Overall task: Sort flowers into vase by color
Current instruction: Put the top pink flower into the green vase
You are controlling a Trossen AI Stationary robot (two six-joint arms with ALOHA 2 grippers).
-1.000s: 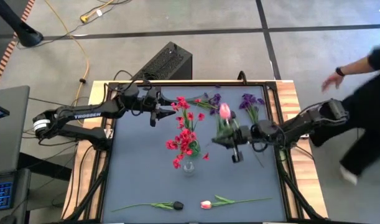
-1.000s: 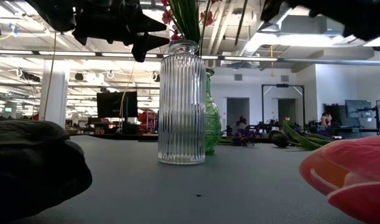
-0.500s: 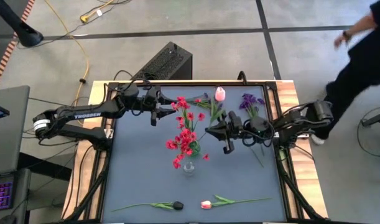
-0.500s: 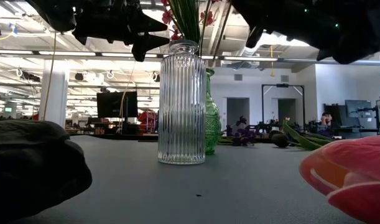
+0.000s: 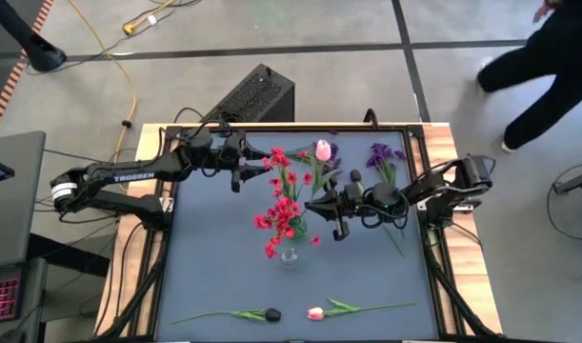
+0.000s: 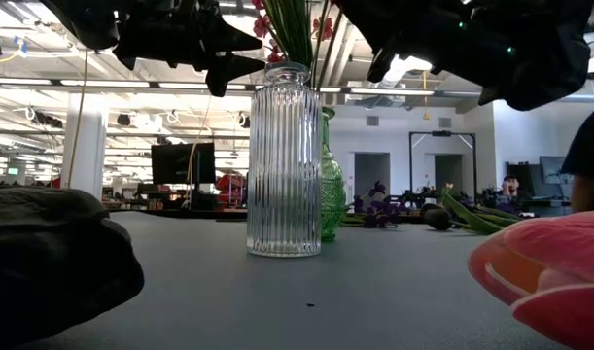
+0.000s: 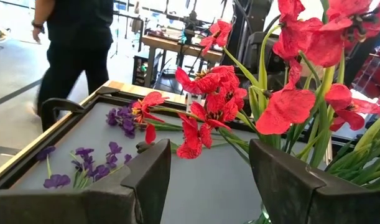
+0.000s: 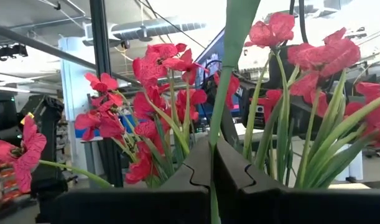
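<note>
My right gripper (image 5: 318, 204) hovers above the table's middle, shut on a pink-white tulip whose blossom (image 5: 323, 150) points toward the far edge. It is just right of the red flowers (image 5: 285, 215) that stand with their stems in the green vase. A ribbed clear vase stands in front of that one. My left gripper (image 5: 241, 170) is open in the air at the far left, beside more red blossoms (image 7: 209, 106). Purple flowers (image 5: 382, 157) lie flat near the far edge. A dark tulip (image 5: 270, 314) and a pink tulip (image 5: 315, 312) lie at the near edge. My right gripper pinches the tulip's green stem (image 8: 213, 148) between its two shut fingers, which reach level from the table's right and lie across the stem. The tulip is lifted clear of the table. Its stem (image 8: 234, 43) rises past the fingers to the blossom.
The two near-edge tulips fill the low view's foreground: the dark one (image 6: 53, 262) and the pink one (image 6: 549, 282). A raised black frame (image 5: 300, 126) rims the table. A person (image 5: 548, 57) walks on the floor beyond the right far corner.
My right gripper has carried the pink tulip toward the table's left, up against the red flowers, staying shut on the stem. The blossom has swung toward the far edge and left. The person at the right has walked off toward the far side.
</note>
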